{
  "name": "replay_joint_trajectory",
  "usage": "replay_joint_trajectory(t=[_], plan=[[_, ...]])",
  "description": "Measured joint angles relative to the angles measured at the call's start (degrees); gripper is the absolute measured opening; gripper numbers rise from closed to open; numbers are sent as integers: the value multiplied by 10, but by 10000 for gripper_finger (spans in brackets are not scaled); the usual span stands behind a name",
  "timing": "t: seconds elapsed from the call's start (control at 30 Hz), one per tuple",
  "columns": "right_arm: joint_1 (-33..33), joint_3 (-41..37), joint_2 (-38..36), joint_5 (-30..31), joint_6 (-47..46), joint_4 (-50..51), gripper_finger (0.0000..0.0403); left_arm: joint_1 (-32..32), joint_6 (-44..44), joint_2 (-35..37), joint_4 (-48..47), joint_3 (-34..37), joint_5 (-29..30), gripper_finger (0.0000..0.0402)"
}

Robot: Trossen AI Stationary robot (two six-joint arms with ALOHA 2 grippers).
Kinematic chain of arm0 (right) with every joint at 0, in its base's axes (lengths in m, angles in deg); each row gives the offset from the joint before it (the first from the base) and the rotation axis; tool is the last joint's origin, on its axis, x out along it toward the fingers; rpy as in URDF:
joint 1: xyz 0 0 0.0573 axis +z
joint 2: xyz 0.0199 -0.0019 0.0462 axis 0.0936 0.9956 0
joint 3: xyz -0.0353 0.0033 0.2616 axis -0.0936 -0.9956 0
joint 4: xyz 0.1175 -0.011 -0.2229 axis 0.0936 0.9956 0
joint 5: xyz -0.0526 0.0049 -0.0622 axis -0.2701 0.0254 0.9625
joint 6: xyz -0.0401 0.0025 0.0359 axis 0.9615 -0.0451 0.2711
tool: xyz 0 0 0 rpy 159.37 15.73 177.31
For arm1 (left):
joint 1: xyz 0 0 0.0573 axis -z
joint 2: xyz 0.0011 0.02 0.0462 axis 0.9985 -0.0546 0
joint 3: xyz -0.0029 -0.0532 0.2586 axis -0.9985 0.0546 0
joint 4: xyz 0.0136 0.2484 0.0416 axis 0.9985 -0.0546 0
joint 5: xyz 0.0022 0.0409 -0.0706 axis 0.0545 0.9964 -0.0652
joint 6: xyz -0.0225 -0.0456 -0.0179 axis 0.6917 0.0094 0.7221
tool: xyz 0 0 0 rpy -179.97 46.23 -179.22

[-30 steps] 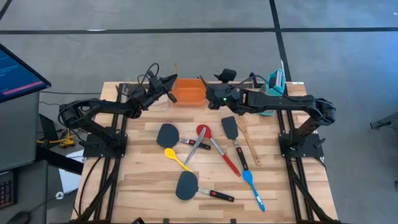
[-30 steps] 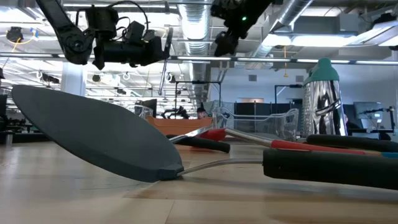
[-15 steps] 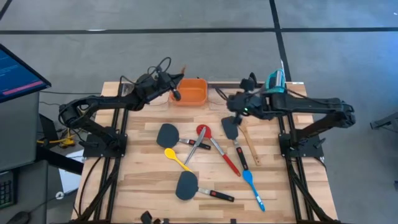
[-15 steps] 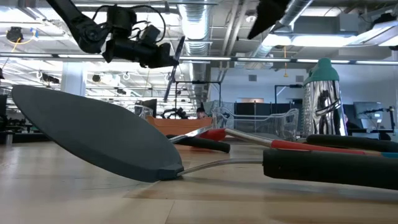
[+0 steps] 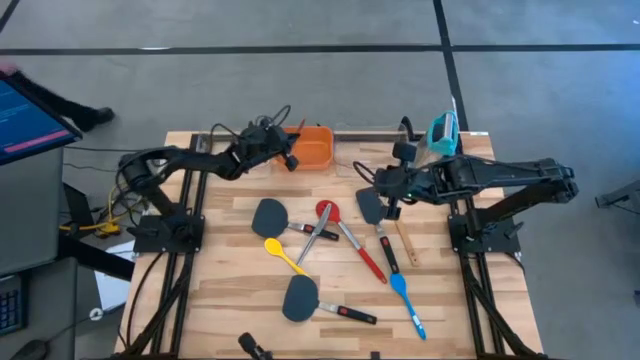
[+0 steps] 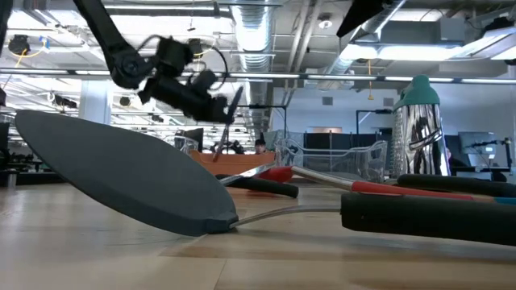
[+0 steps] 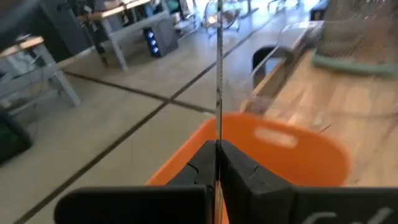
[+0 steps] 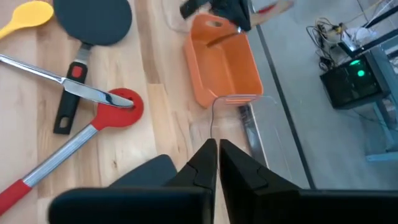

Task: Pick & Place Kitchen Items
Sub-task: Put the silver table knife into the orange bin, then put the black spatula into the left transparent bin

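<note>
My left gripper (image 5: 287, 157) is shut on a thin flat utensil (image 7: 219, 87), seen edge-on, at the left rim of the orange bin (image 5: 318, 150). My right gripper (image 5: 391, 205) is shut on nothing, high above the table beside the square black spatula (image 5: 370, 203). Flat on the wood lie two round black spatulas (image 5: 270, 216) (image 5: 300, 297), a red spoon (image 5: 325, 210), a metal knife (image 5: 318, 238), a yellow spoon (image 5: 280, 252), a blue spoon (image 5: 405, 293) and a wooden fork (image 5: 402, 232). My left gripper pinches the utensil's flat sides (image 7: 218, 144) between its two fingers, near one end. The utensil slants in the low view (image 6: 228, 121), its lower part toward the orange bin (image 6: 234, 158). It is clear of the table; whether it touches the bin I cannot tell.
A clear plastic bin (image 5: 372, 138) stands to the right of the orange one, along the table's far edge. A teal-topped grater (image 5: 443, 133) stands at the far right. The near left part of the wood (image 5: 225, 290) is bare. A person's foot (image 5: 92, 116) shows on the floor, far left.
My left gripper has carried the utensil toward the table's right and down to the orange bin, tipping it from upright to slanted. My right gripper has left the orange bin, going toward the right and near edges, and has stayed high above the table.
</note>
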Motion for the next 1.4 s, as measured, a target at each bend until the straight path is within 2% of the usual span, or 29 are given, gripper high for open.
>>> replay_joint_trajectory(t=[0.33, 0.5, 0.8, 1.17, 1.4], plan=[[5, -1, 1, 0, -10, -1, 5, 1, 17, -74, 19, -33, -3, 0], [5, -1, 1, 0, -10, -1, 3, 1, 14, -92, 18, -52, -27, 1], [5, -1, 1, 0, -10, -1, 2, -1, 13, -124, 17, -56, -23, 1], [5, -1, 1, 0, -10, -1, 3, -1, 17, -121, 19, -56, -12, 5], [5, -1, 1, 0, -10, -1, 2, -1, 17, -121, 22, -56, -12, 40]])
